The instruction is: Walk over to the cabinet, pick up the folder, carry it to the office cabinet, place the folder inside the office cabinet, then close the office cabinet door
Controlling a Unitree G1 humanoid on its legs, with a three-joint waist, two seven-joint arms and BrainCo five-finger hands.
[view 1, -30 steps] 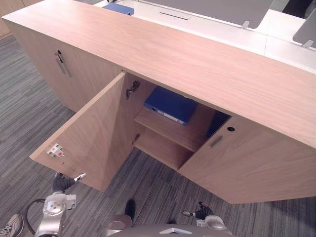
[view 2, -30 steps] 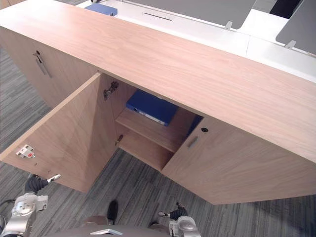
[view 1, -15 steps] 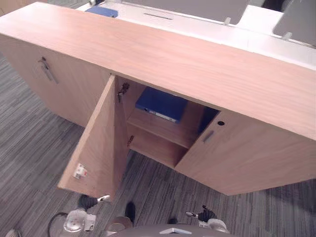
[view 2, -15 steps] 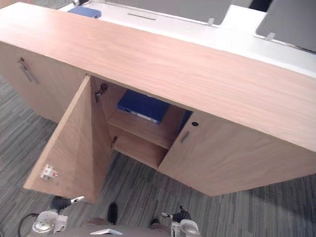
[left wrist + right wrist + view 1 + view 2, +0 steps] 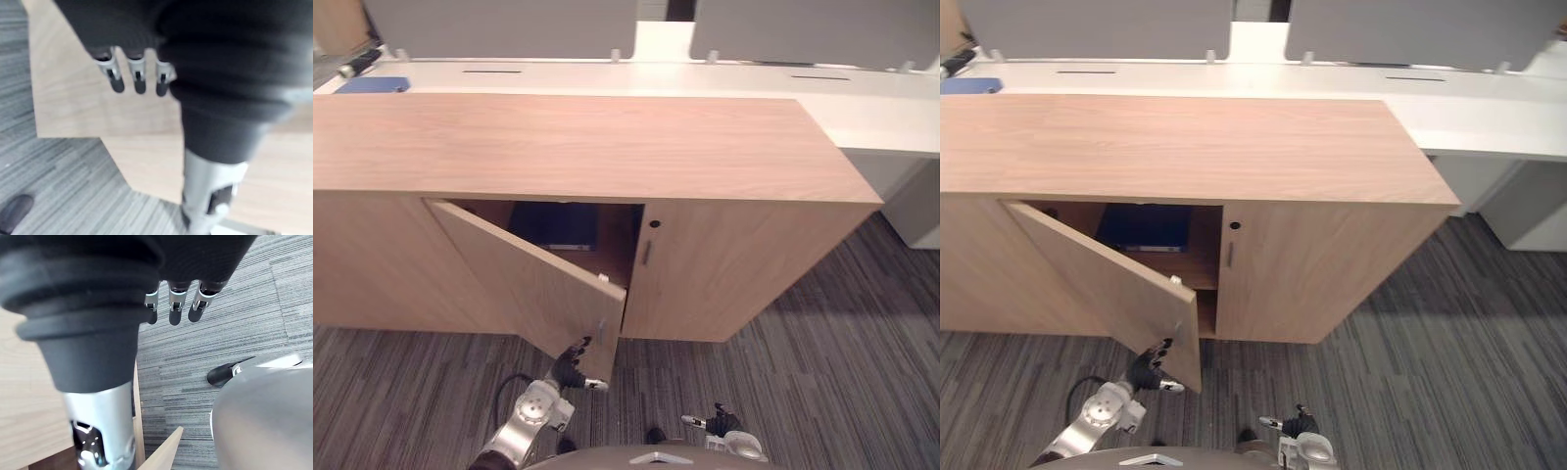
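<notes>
The blue folder (image 5: 558,227) lies flat on the shelf inside the wooden office cabinet (image 5: 587,142), partly hidden behind the half-open left door (image 5: 529,284). My left hand (image 5: 570,362) is low at that door's free bottom corner. In the left wrist view its fingers (image 5: 137,81) are straight, with the door's outer face just past them, and they hold nothing. My right hand (image 5: 715,423) hangs low over the carpet, and its fingers (image 5: 173,308) are relaxed and empty.
The cabinet's right door (image 5: 724,264) is shut, with a slim handle (image 5: 646,253) and a keyhole. Behind the cabinet runs a white desk (image 5: 862,103) with grey partition panels (image 5: 813,29). A blue item (image 5: 372,85) lies on the desk at far left. Grey carpet (image 5: 822,372) covers the floor.
The camera has swung to face the cabinet squarely. The left door has swung from wide open to about half open, with my left hand following at its lower corner.
</notes>
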